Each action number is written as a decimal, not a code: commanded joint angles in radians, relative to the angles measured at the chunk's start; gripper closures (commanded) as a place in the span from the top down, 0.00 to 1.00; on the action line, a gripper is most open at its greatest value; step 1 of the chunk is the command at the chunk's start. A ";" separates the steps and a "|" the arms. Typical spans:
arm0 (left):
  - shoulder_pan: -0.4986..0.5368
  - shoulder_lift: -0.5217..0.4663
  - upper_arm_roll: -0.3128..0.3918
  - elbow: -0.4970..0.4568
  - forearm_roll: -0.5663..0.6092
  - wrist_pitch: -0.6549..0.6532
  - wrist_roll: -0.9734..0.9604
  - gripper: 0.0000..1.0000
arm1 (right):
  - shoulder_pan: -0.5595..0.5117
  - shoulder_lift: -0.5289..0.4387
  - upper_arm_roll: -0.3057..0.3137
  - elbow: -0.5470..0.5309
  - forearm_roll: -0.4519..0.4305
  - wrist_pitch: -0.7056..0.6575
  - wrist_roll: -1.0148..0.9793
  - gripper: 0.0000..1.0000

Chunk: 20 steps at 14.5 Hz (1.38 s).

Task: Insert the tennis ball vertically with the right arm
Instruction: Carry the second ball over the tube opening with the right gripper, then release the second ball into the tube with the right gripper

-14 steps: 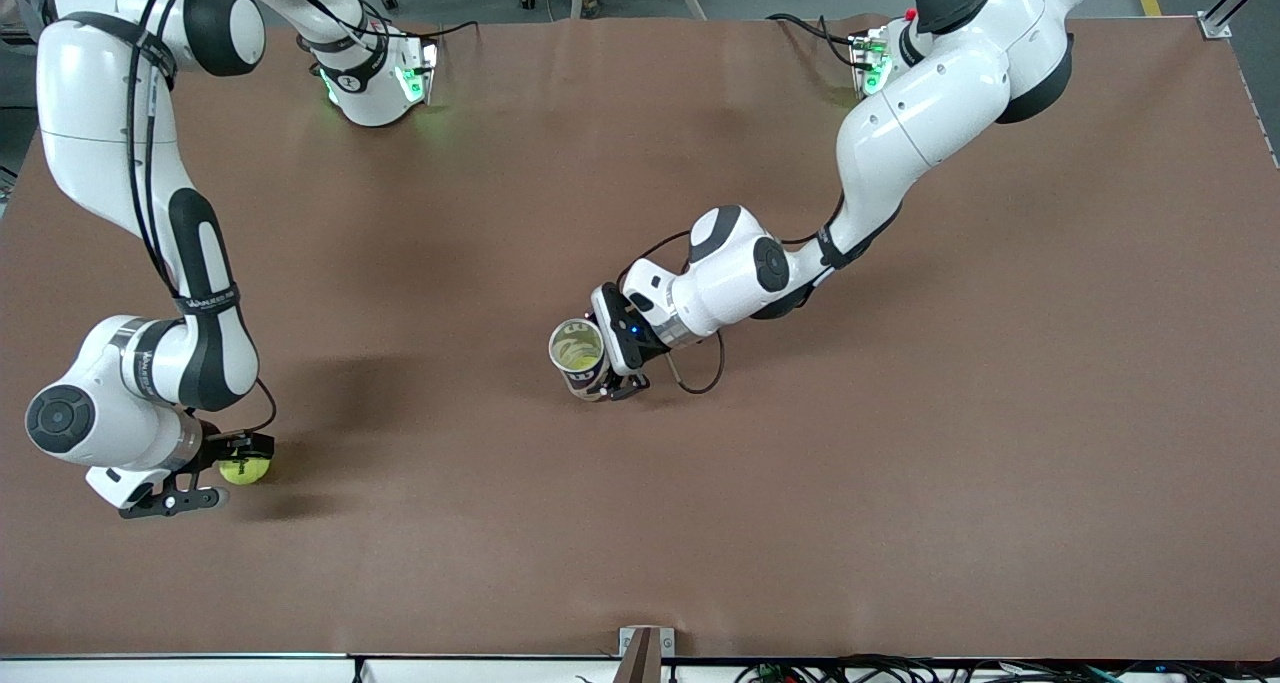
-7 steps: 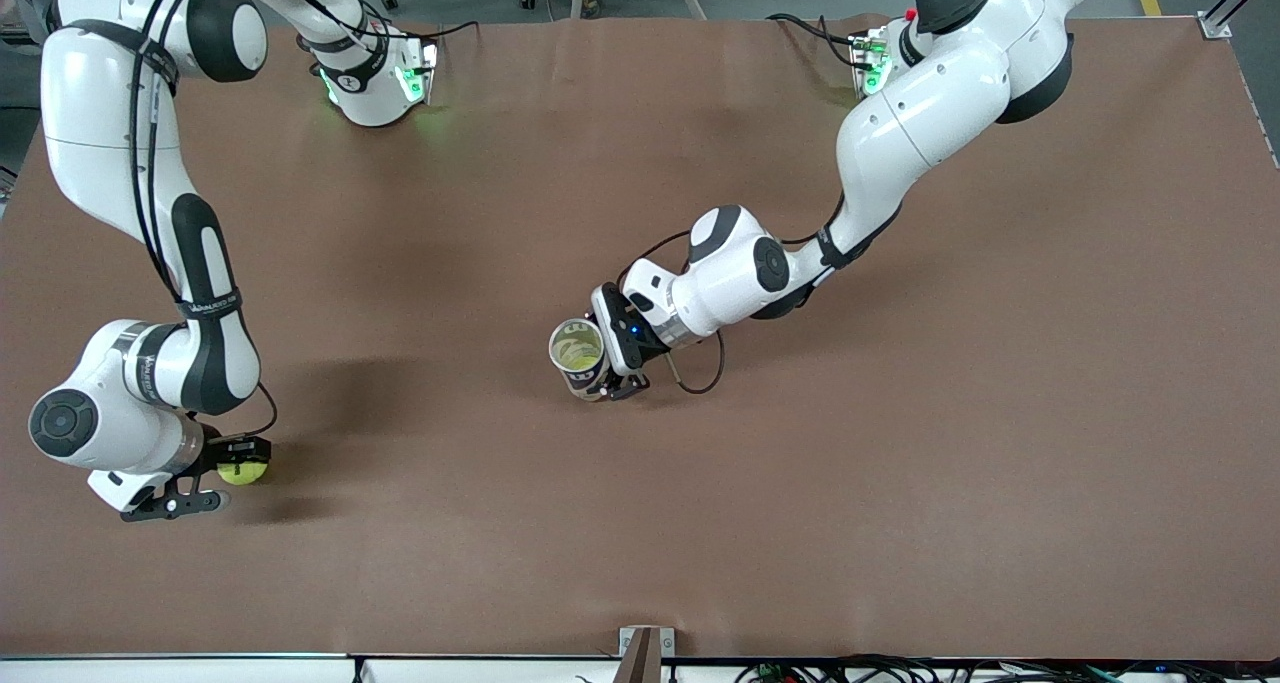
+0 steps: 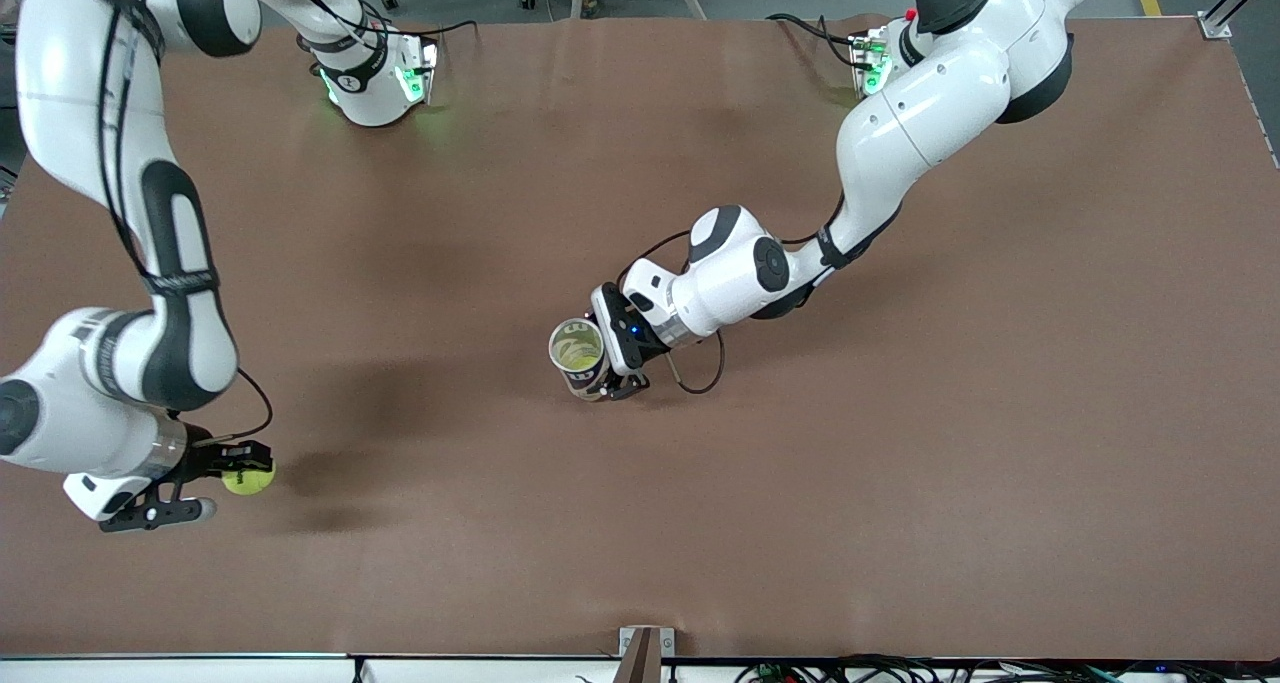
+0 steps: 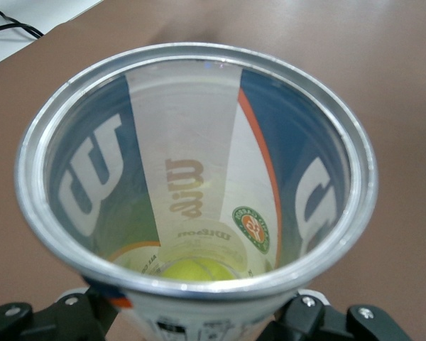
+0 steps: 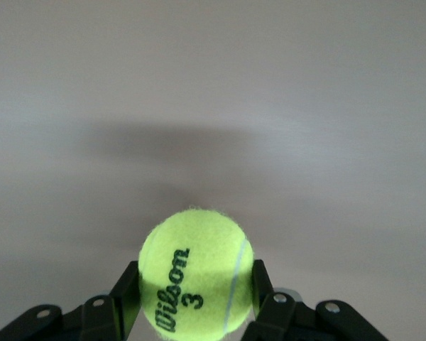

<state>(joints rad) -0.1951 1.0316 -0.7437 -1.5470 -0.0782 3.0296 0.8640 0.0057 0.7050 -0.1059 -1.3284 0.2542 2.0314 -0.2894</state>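
Two grippers each clamp something: the right gripper squeezes a Wilson tennis ball above the table at the right arm's end. The left gripper grips an open, upright Wilson ball can mid-table, another ball inside.

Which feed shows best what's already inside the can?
Left wrist view: it looks straight down the open can held in the left gripper, showing a tennis ball at the bottom. The front view shows only a yellowish glimpse through the can's mouth. The right wrist view doesn't show the can.
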 commanded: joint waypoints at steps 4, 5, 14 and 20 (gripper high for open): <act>0.014 0.004 -0.022 -0.007 -0.018 0.012 0.021 0.87 | 0.112 -0.183 0.025 -0.055 0.351 -0.306 0.176 0.42; 0.014 0.004 -0.022 -0.007 -0.017 0.012 0.021 0.87 | 0.146 -0.188 0.025 -0.055 0.382 -0.301 0.240 0.42; 0.025 0.004 -0.032 -0.007 -0.017 0.012 0.021 0.87 | 0.401 -0.168 0.023 -0.063 0.451 -0.134 0.593 0.40; 0.025 0.004 -0.031 -0.008 -0.017 0.012 0.021 0.87 | 0.451 -0.170 0.025 -0.091 0.456 -0.135 0.605 0.40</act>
<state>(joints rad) -0.1816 1.0315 -0.7557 -1.5477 -0.0782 3.0296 0.8640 0.4311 0.5552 -0.0740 -1.3917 0.6866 1.8884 0.2940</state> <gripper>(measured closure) 0.123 0.352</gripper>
